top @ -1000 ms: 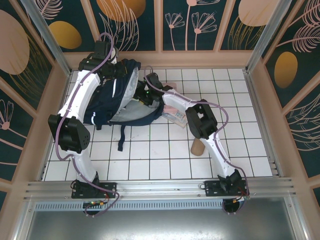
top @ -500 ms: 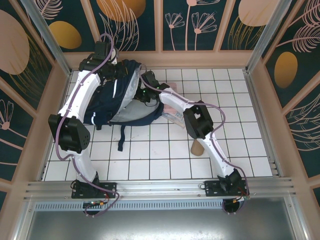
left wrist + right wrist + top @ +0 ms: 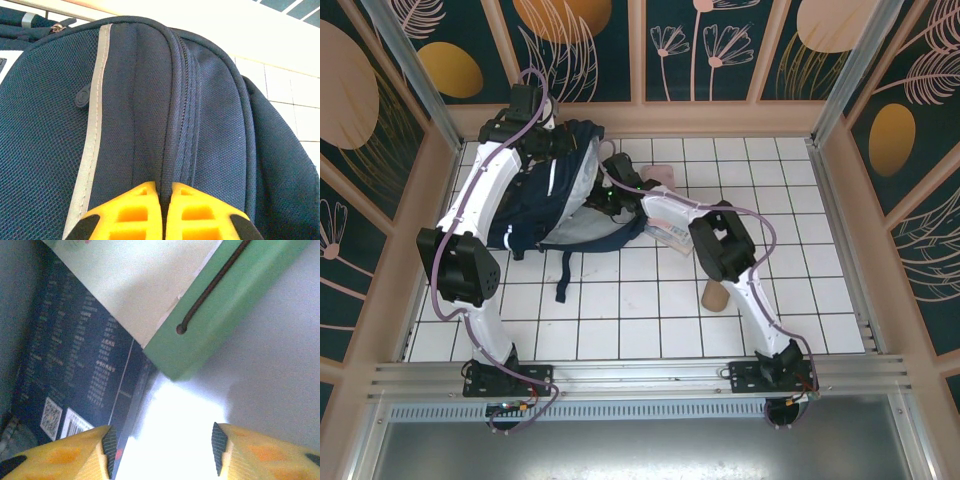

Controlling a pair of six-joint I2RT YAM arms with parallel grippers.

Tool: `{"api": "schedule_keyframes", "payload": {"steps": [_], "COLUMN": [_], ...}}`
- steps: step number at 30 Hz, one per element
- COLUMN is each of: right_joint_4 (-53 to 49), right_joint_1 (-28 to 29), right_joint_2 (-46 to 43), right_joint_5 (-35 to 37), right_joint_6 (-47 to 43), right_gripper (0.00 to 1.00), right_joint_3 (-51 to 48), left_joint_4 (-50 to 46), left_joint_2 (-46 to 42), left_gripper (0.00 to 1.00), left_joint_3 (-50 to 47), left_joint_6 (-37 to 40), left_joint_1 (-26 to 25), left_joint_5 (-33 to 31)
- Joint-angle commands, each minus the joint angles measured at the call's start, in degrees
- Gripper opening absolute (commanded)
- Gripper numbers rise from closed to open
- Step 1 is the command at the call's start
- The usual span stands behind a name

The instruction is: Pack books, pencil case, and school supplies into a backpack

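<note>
Pinching backpack (image 3: 210, 125) seam: left gripper (image 3: 161, 212) clenched on it. Right gripper (image 3: 162, 450) released, empty, inside; navy book (image 3: 75, 365) ahead-left, green-edged item (image 3: 235, 305) just ahead. Judgement: hold mouth wide, withdraw straight to avoid snagging.

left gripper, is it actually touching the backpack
Touching. In the left wrist view the left gripper has its yellow fingers closed on a fabric ridge of the navy backpack, with no gap showing.
</note>
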Motion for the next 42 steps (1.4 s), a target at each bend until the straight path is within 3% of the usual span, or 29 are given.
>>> {"api": "schedule_keyframes", "payload": {"steps": [1, 15, 23, 27, 32, 34, 37, 42], "right_joint_4": [4.5, 23.8, 22.5, 26.9, 36.0, 39.4, 40.0, 38.6], "right_joint_1": [-1.6, -3.8, -2.7, -2.5, -3.3, -3.5, -3.5, -3.5], "right_joint_2": [-5.9, 3.0, 7.1, 8.9, 10.4, 9.6, 7.4, 6.4], "right_joint_5": [5.0, 2.2, 4.2, 5.6, 3.7, 3.1, 2.5, -4.6], "right_joint_6": [6.4, 31.7, 39.6, 41.7, 43.8, 43.9, 41.3, 37.2], "right_gripper": [0.59, 0.58, 0.55, 0.42, 0.09, 0.00, 0.00, 0.00], "right_joint_3": [-4.8, -5.0, -0.6, -0.6, -2.7, -5.1, -7.4, -6.6], "left_joint_4": [6.8, 8.9, 9.8, 10.7, 10.3, 9.9, 9.8, 9.7], "left_joint_2": [-4.3, -6.0, -6.7, -6.9, -7.1, -7.2, -7.1, -6.9], "left_gripper": [0.00, 0.00, 0.00, 0.00, 0.00, 0.00, 0.00, 0.00], "left_joint_3": [0.8, -2.8, -3.5, -4.5, -4.9, -4.8, -4.7, -4.4], "left_joint_6": [-1.3, -3.6, -4.5, -5.4, -4.8, -4.5, -4.0, -3.4], "left_joint_1": [-0.1, -0.1, -0.1, -0.1, -0.1, -0.1, -0.1, -0.1], "left_joint_5": [2.7, 5.1, 5.8, 7.2, 7.3, 7.1, 6.8, 6.6]}}
